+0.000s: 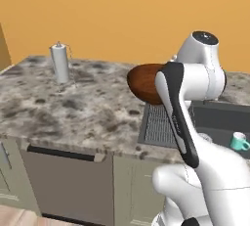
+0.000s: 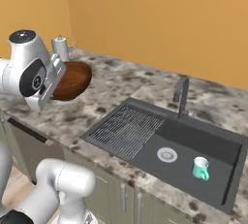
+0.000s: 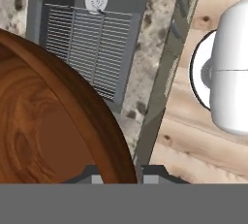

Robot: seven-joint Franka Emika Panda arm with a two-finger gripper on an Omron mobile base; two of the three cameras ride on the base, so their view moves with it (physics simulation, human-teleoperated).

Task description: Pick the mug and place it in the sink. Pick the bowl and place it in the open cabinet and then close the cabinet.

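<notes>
The reddish-brown wooden bowl (image 1: 142, 83) hangs tilted on its edge in the air above the speckled counter (image 1: 73, 107), left of the sink (image 1: 215, 117). My gripper (image 3: 123, 172) is shut on the bowl's rim (image 3: 58, 121), one fingertip on each side of it. In the right base view the bowl (image 2: 73, 79) sticks out beside my hand (image 2: 48, 85). A teal mug (image 2: 199, 168) stands upright on the floor of the dark grey sink (image 2: 203, 140), near the round drain (image 2: 167, 154); the same mug (image 1: 239, 142) also shows from the left. The cabinet is under the counter.
A paper towel holder (image 1: 60, 63) stands at the back of the counter. The grey faucet (image 2: 181, 94) rises behind the sink, and a ribbed grid (image 2: 123, 128) fills the sink's left part. A dishwasher front (image 1: 63, 181) sits under the counter.
</notes>
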